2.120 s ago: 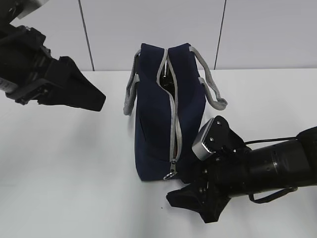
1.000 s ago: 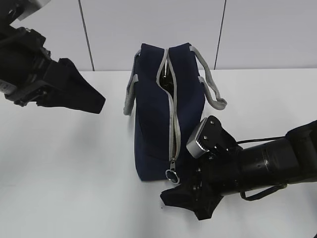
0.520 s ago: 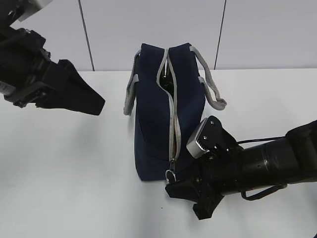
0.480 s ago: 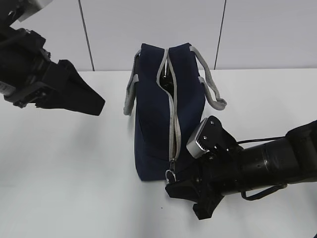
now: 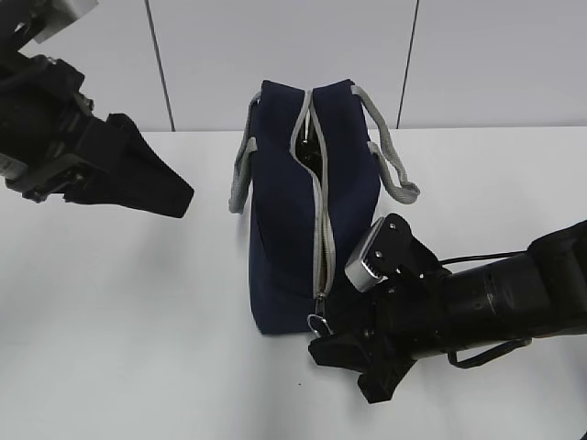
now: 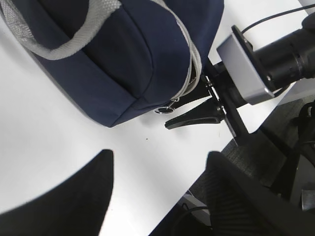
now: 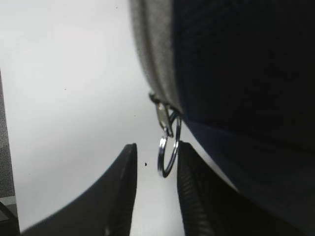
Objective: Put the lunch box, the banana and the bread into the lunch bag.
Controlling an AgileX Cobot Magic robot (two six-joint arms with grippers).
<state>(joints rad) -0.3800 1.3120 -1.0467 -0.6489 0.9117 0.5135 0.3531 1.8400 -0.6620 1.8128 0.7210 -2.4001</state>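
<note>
Exterior, lunch bag (image 5: 312, 211): navy, standing upright mid-tabletop (image 5: 138, 321); grey zipper strip (image 5: 320, 229) runs over the top and down the near end; a short gap open at the far top, dark inside; grey handles (image 5: 394, 165) droop to either side; ring pull (image 5: 318, 324) hangs at the low near corner.
Exterior, left arm: comes in from the upper left edge, held above the tabletop; left claw (image 5: 151, 179) angled down and to the right, well apart from the bag; spread of its fingers not readable here.
Exterior, right arm: lies low, reaching in from the right edge toward the bag's near end, wrist camera block uppermost; right claw (image 5: 335, 353) just below and beside the ring pull.
Left wrist, bag and claw: bag (image 6: 123, 54) fills the upper left; ring pull (image 6: 165, 108) at the lower corner; the left claw's two dark fingers (image 6: 64, 196) stand wide apart in the foreground, nothing between them.
Left wrist, right claw (image 6: 194, 105): one finger points at the bag's corner, tip near the ring.
Right wrist, ring pull (image 7: 169, 147): hangs from the slider at the zipper's end, blurred; its lower part sits in the gap between the tips.
Right wrist, right claw (image 7: 155, 169): fingers (image 7: 120, 187) narrowly parted; right tip touching or nearly touching the ring; not closed on it; grip cannot be confirmed.
Lunch box, banana, bread: not visible in any view.
</note>
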